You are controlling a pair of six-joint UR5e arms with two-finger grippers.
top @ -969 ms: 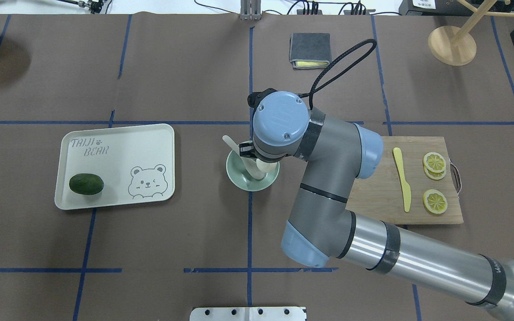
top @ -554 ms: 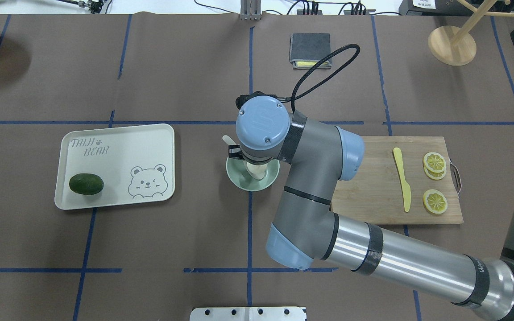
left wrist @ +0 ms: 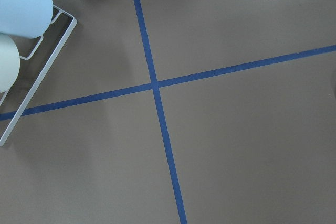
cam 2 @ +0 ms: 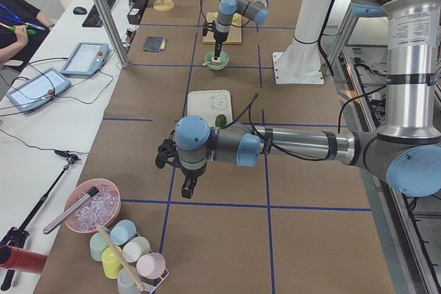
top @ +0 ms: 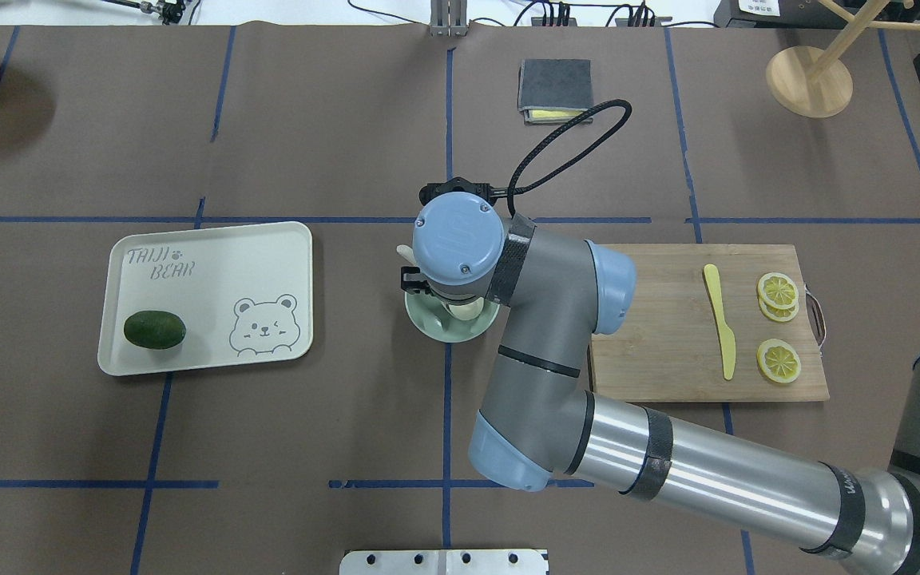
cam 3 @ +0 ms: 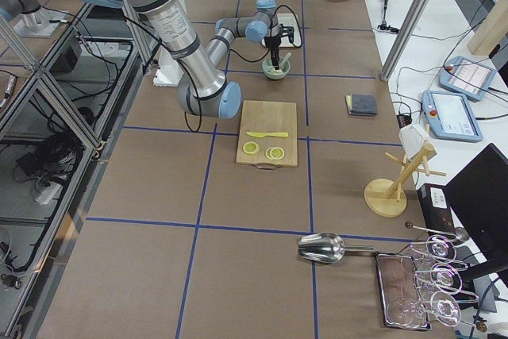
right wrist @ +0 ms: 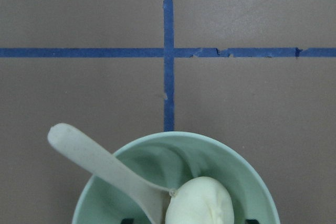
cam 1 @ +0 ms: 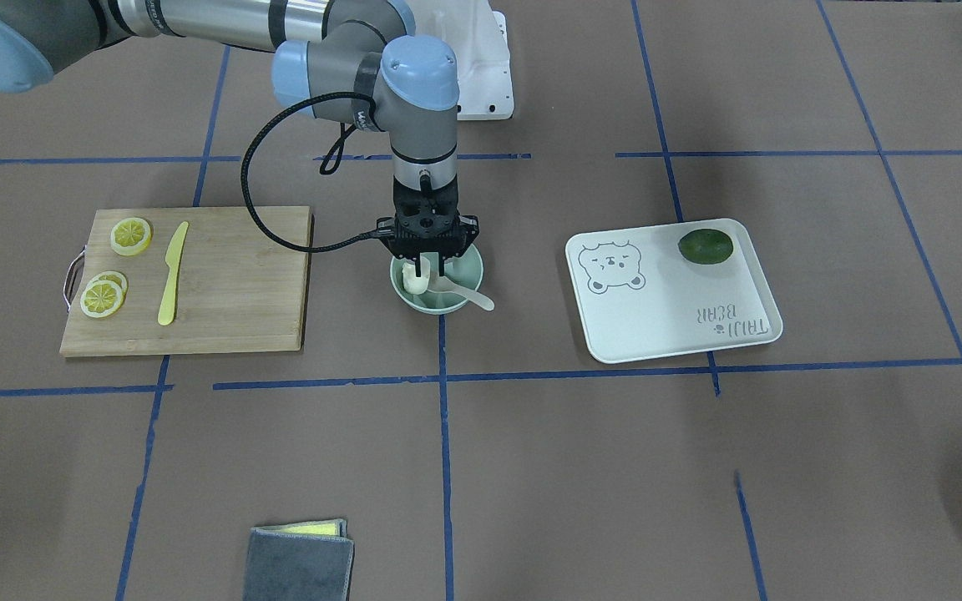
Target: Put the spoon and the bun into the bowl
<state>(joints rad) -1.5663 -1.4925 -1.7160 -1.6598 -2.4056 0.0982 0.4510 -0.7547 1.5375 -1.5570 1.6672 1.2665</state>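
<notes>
The mint-green bowl (cam 1: 435, 310) stands at the table's centre. The pale spoon (cam 1: 468, 295) lies in it with its handle over the rim. The cream bun (cam 1: 414, 282) sits inside, against the spoon's scoop. My right gripper (cam 1: 428, 269) points straight down into the bowl. Its fingers stand either side of the bun and look apart from it, so it is open. The right wrist view shows the bowl (right wrist: 236, 156), spoon (right wrist: 100, 163) and bun (right wrist: 202, 203). My left gripper (cam 2: 187, 189) hangs far off over bare table; I cannot tell whether it is open or shut.
A cream tray (top: 212, 295) with a dark green fruit (top: 154, 330) lies left of the bowl. A wooden board (top: 668, 335) with a yellow knife (top: 719, 331) and lemon slices (top: 778, 291) lies to the right. A grey cloth (top: 556, 89) lies at the back.
My right arm has come down a little over the bowl, and its gripper has been opening. The bun now sits down in the bowl. The spoon has not moved.
</notes>
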